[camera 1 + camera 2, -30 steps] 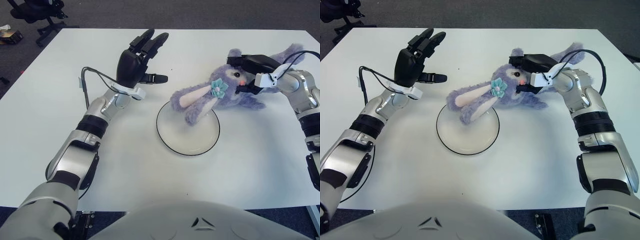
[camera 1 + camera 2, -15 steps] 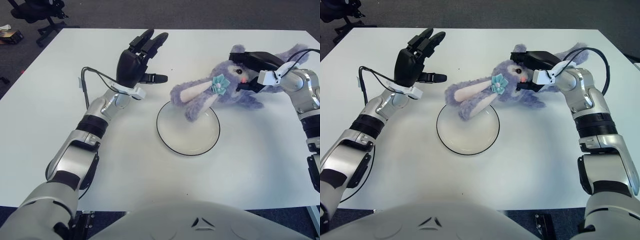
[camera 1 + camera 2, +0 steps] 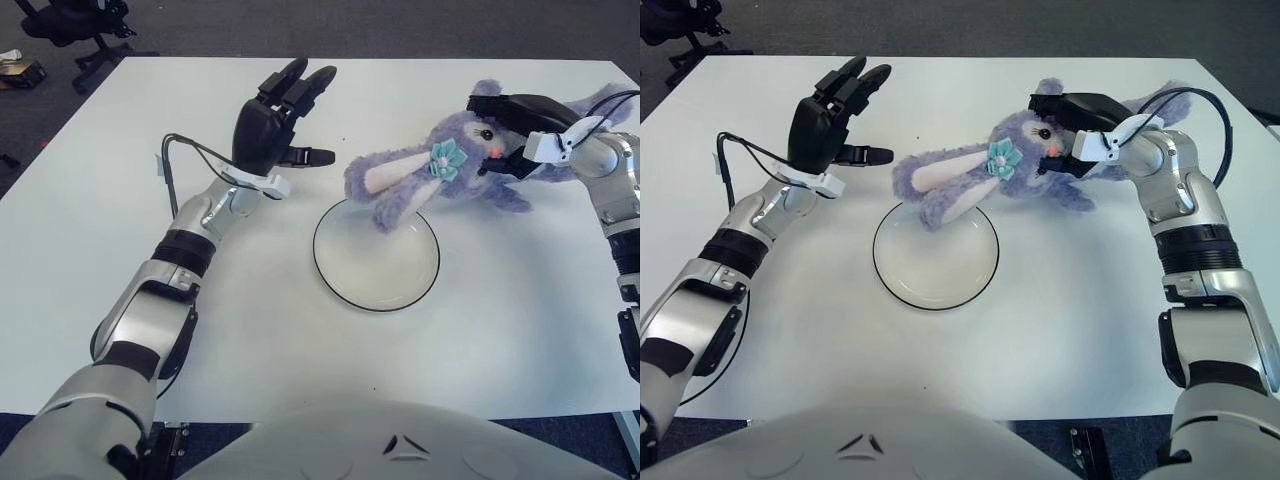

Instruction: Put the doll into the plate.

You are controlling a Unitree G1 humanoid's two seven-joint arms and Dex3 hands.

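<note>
1. The doll [image 3: 1010,175], a purple plush rabbit with a teal flower by its ear, looks light, soft and floppy; its long ears droop freely, so it will probably sag and swing when carried.
2. A hold around the head or body seems soundest, since an ear would likely let the rest dangle.
3. The right hand [image 3: 1072,120] is clamped on the doll's head, fingers wrapped over its crown and face, with the forearm reaching in from the right.
4. The doll lies tilted just beyond the plate [image 3: 892,271], its ears hanging over the far rim while its body is still outside, over the white surface [image 3: 1060,320].
5. The left hand [image 3: 270,125] is raised left of the plate, palm facing sideways and fingers spread, holding nothing.
</note>
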